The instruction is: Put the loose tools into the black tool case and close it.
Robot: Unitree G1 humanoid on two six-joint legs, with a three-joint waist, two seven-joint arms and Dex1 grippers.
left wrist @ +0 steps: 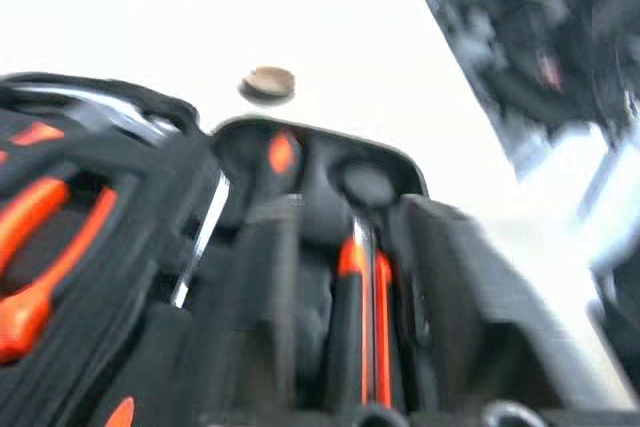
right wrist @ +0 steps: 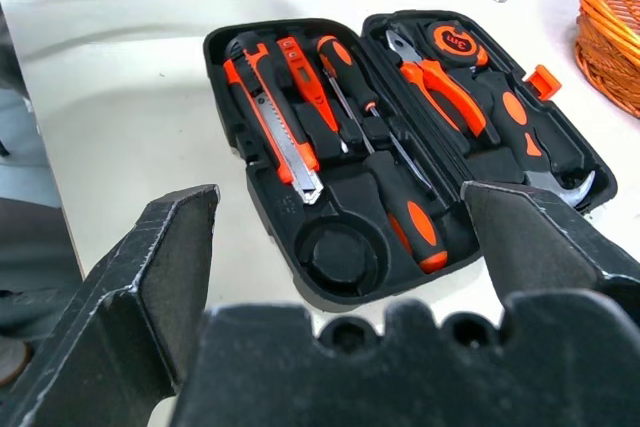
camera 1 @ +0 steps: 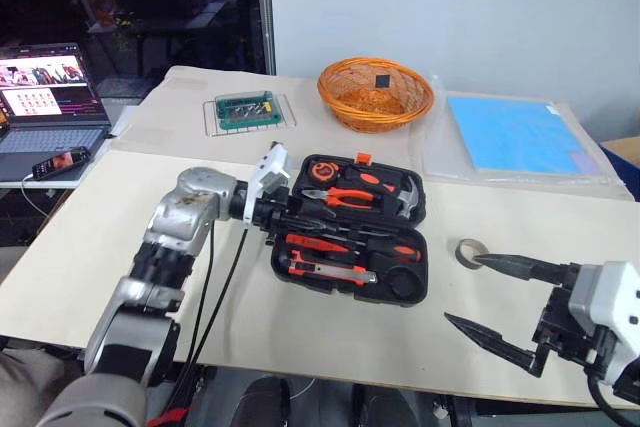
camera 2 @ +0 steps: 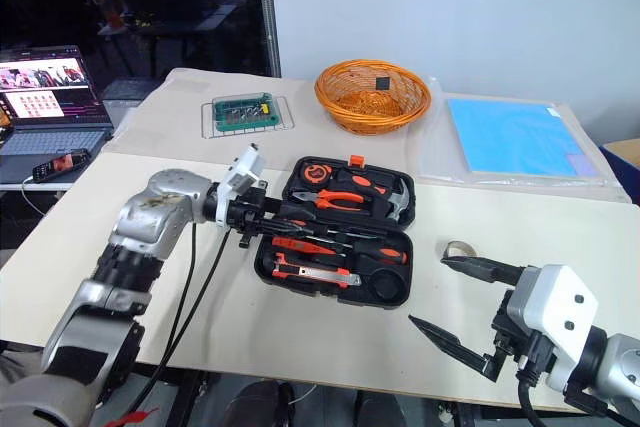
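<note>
Black tool case [left wrist: 300, 247], open: orange-handled screwdrivers [left wrist: 365, 307] are seated in its recesses. Small tape ring [left wrist: 268, 82] is set apart on the pale desk [left wrist: 150, 17].

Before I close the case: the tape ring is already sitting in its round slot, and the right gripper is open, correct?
Not quite. The tape ring lies on the table, right of the open case; its round slot is empty, as the right wrist view shows. The right gripper is open.
</note>
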